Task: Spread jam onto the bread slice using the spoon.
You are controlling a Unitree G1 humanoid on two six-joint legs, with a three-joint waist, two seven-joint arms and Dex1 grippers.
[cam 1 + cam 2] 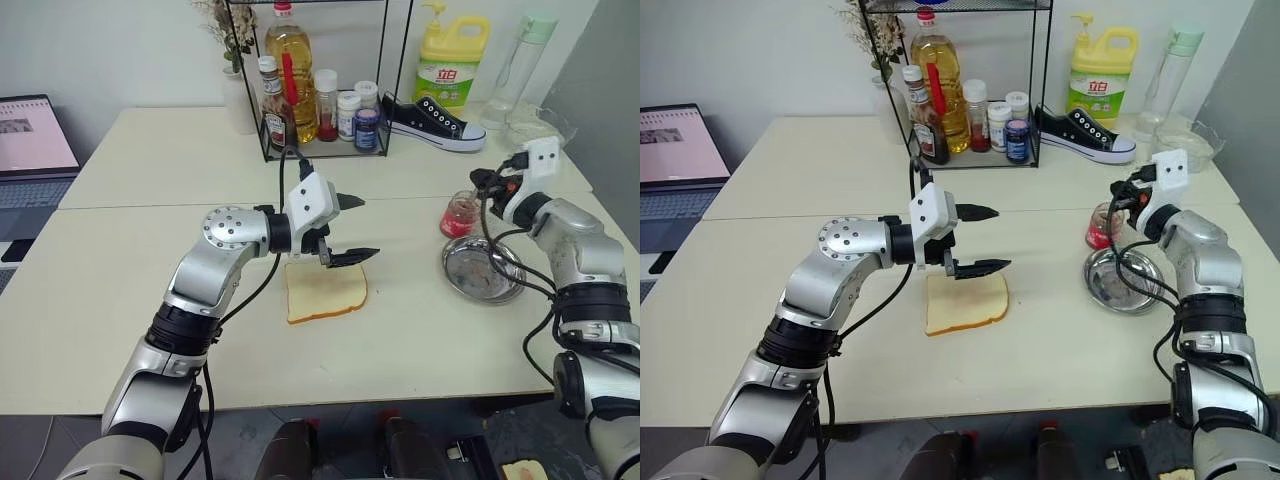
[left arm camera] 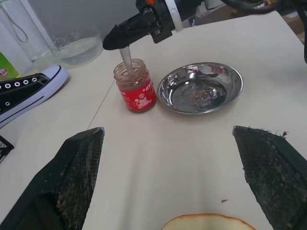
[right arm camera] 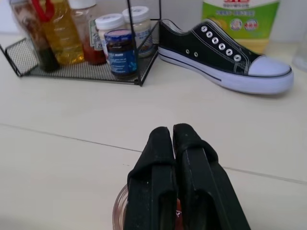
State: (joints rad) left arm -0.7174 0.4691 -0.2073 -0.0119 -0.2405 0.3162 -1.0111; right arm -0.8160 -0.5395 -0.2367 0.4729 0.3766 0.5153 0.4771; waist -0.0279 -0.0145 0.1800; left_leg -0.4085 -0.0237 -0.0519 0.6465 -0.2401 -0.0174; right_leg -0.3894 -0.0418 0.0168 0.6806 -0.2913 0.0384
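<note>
1. The bread slice (image 1: 326,291) lay flat on the table (image 1: 120,290), near the front centre. Its top face looked pale and bare, with no red or pinkish smear visible, so I judged that spreading had not begun.

2. The left gripper (image 1: 350,228) hovered just above the far edge of the bread, pointing toward the robot's right. Its two fingers (image 2: 79,177) stood wide apart and held nothing.

3. The jam (image 2: 135,85) was in a small clear jar with a red label. The jar stood upright on the table just beside a round steel dish (image 2: 200,87), well to the right of the bread. The jar was open and about half full of red preserve.

4. The right gripper (image 2: 111,42) was directly over the jar's mouth. Its fingers (image 3: 158,167) were clenched together on the spoon (image 2: 126,56), whose pale handle ran from the fingertips down into the jar. The spoon's bowl was below the rim; I could not tell whether it carried jam.

5. Judged stage: loading the spoon at the jar, early in the task.

6. Remaining: lift the spoon out with jam, carry it across to the bread, and smear it over the top face.

7. Risk noted: the jar was unsupported, so a sideways pull on the spoon could tip it toward the dish.
</note>
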